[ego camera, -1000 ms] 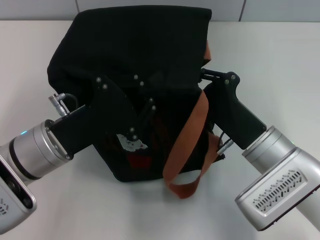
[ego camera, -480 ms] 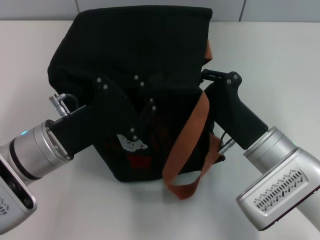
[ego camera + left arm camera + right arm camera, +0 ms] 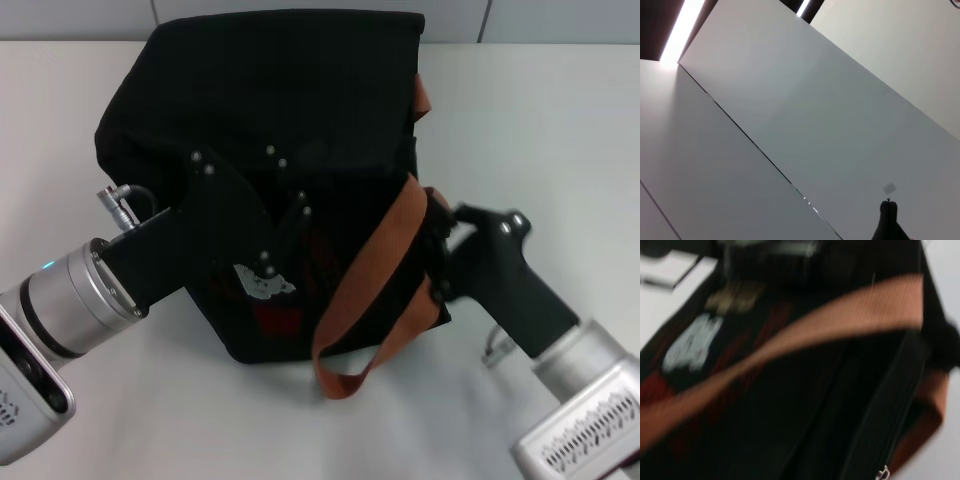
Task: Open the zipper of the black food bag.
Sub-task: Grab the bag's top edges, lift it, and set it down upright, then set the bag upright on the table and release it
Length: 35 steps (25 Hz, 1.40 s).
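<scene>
The black food bag (image 3: 270,90) stands in the middle of the white table, with an orange-brown handle (image 3: 375,270) hanging down its near right side. My left gripper (image 3: 290,185) lies against the bag's front face, just above the bear patch (image 3: 262,285). My right gripper (image 3: 440,225) is at the bag's near right corner, beside the handle. The right wrist view is blurred; it shows the bag's side, the handle (image 3: 790,335), the dark zipper (image 3: 892,405) track and a small silver piece at its end. The left wrist view shows pale walls, bright lights and the dark gripper fingertips.
The white table (image 3: 560,110) stretches to the right and left of the bag. A grey wall runs along the table's far edge. Both forearms reach in from the near corners.
My right gripper has drawn back from the bag's upper right side toward the near right corner. The orange handle loop shifted slightly left. The left arm stayed put.
</scene>
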### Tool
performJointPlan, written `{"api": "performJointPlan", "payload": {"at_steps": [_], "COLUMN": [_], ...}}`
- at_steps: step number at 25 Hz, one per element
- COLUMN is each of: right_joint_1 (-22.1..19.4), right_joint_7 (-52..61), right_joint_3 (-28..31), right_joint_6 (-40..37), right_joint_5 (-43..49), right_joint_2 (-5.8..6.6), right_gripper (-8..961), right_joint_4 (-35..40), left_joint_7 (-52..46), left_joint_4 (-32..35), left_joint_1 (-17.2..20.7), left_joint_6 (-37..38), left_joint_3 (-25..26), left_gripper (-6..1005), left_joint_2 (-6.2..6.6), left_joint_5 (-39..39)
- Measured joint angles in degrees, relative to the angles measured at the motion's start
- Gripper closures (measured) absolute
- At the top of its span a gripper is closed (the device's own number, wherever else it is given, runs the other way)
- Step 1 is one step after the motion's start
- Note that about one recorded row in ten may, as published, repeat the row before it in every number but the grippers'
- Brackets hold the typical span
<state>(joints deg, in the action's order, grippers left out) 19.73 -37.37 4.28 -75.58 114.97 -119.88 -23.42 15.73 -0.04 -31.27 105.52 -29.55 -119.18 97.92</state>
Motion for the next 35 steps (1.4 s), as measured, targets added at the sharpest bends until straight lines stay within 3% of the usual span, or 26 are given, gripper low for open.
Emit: {"api": "performJointPlan", "payload": {"at_steps": [6, 10, 12, 13, 17, 18, 24, 28, 35], "right_joint_1": [-5.1, -7.82, -9.25, -9.59, -9.99, -9.95, -9.19, -7.5, -5.46], "right_joint_7": [0.39, 1.85, 4.39, 5.71, 10.66, 15.02, 28.24, 42.75, 54.29], "right_joint_3": [0.28, 0.3, 0.31, 0.27, 0.08, -0.04, -0.52, -0.61, -0.58], "right_joint_6": [1.23, -6.18, -13.09, -15.62, -21.97, -25.02, -29.51, -32.9, -36.66], "right_joint_5": [-0.08, -0.11, -0.11, -0.11, -0.11, 0.02, 1.77, 9.35, 14.77], "right_joint_2": [0.0, 0.0, 0.06, 0.08, 0.18, 0.25, 0.55, 0.62, 0.65], "right_gripper": [887, 873, 866, 862, 848, 803, 549, 396, 314], "right_joint_4": [1.78, 2.04, 2.18, 2.23, 3.0, 4.21, 8.38, 16.1, 22.75], "left_joint_7": [-0.31, -0.37, -1.76, -7.9, -16.61, -19.01, -24.36, -25.17, -24.82], "left_joint_4": [-0.65, -1.66, -3.87, -7.23, -9.52, -10.17, -11.84, -13.28, -13.23], "left_joint_1": [-0.15, -0.15, 0.26, 1.77, 4.49, 6.53, 10.61, 11.74, 9.5], "left_joint_6": [-0.39, -0.69, -1.16, -2.16, -4.14, -5.27, -9.45, -13.55, -13.44], "left_joint_3": [1.37, 2.68, 6.3, 13.68, 19.11, 19.19, 19.22, 18.68, 18.77], "left_gripper": [854, 852, 850, 850, 848, 847, 844, 841, 838], "left_joint_2": [0.0, 0.0, 0.01, 0.01, 0.02, 0.01, 0.0, -0.01, 0.02], "left_joint_5": [-0.16, -0.21, -0.25, -0.36, -0.29, -0.1, 0.01, 1.49, 10.15]}}
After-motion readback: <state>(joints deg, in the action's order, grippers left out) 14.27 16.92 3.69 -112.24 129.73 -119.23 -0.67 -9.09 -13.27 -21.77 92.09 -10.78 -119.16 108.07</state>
